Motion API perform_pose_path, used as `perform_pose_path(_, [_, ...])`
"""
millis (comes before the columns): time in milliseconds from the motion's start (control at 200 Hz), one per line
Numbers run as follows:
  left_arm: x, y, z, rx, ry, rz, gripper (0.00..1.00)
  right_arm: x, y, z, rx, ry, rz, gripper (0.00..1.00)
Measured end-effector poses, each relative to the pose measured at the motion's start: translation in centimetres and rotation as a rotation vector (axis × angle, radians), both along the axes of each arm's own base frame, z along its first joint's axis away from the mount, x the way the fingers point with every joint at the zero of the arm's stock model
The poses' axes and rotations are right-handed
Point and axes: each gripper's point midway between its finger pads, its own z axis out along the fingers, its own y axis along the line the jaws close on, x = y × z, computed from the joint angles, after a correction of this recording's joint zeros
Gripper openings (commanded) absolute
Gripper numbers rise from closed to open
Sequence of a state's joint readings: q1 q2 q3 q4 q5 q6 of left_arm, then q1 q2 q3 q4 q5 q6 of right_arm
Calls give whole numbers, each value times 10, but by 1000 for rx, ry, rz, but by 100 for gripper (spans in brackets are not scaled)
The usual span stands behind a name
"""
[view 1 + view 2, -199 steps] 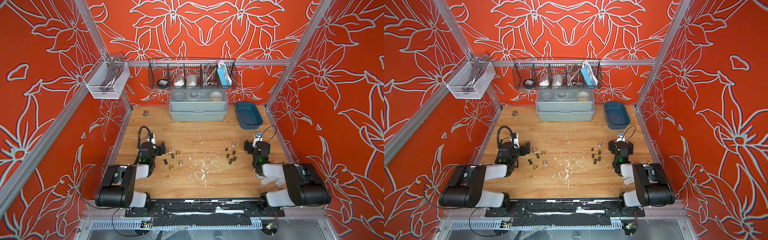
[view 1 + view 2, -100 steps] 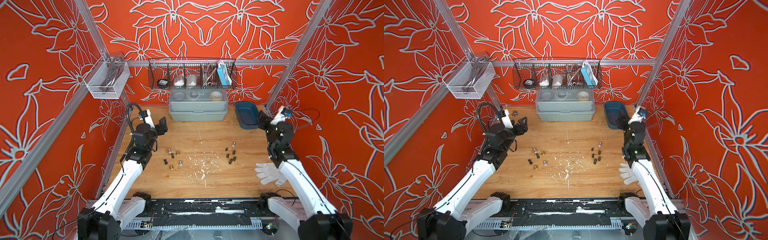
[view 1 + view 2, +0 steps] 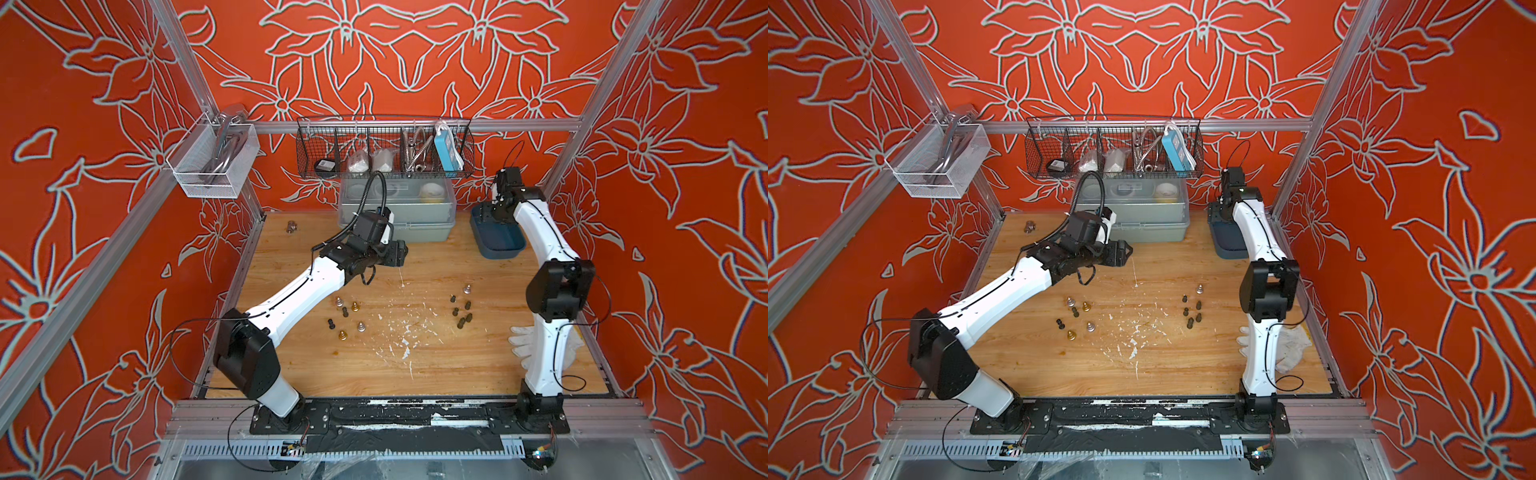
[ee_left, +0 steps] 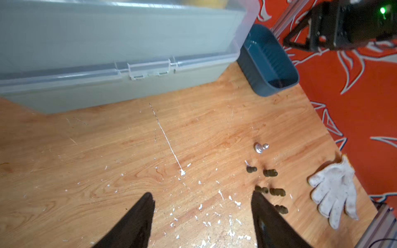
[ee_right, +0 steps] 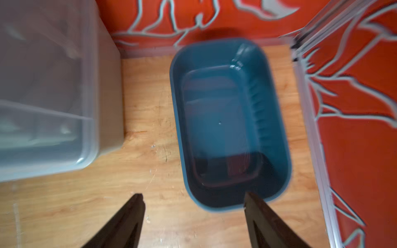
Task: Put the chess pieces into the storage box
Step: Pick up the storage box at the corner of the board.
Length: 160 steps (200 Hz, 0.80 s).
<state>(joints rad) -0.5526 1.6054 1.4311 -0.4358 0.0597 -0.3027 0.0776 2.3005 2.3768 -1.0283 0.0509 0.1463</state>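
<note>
Brownish metal fitting [image 3: 291,226] sits near the far left corner. Black left gripper [image 4: 203,194] hangs above the bare wooden board [image 4: 107,150] before the grey-green lidded plastic box [image 3: 415,226], fingers wide, nothing between them. Six small silver, gold and dark chess pieces [image 3: 355,306] sit left of centre; a second group [image 3: 460,323] of six, mostly dark, right of centre. Blue-and-white power strip [image 3: 446,151]: markings too small to read. Dark teal plastic storage box [image 5: 178,120] lies in the far right corner, well apart from all pieces. Black right gripper [image 5: 192,194] hovers above one end of it, fingers wide, holding nothing
</note>
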Motion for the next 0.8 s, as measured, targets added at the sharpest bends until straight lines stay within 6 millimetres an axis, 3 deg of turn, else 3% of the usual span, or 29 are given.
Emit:
perform_pose_path(115, [-10,-6,-11,7,52,-32,69,11,0,-40,-30,107,41,71])
perform_pose_path(225, [-14,-8,-11,2,60,-47,68,1,-1,-72,-52,209,75,68])
perform_pose_path(305, [-19,-6,-12,1,65,-51,67,-8,-1,-88,-63,267,95,58])
perform_pose_path(395, [-29,0,-18,7,76,-46,66,-12,-2,-98,-73,296,115,51])
perform_pose_path(575, [-55,26,-25,19,78,-5,64,-6,-2,-102,-84,287,145,21])
perform_pose_path(716, [-74,50,-11,-2,34,42,63,-5,0,-103,-80,286,153,0])
perform_pose_path(801, [-82,64,2,-29,-6,70,60,-4,0,-104,-77,281,145,0])
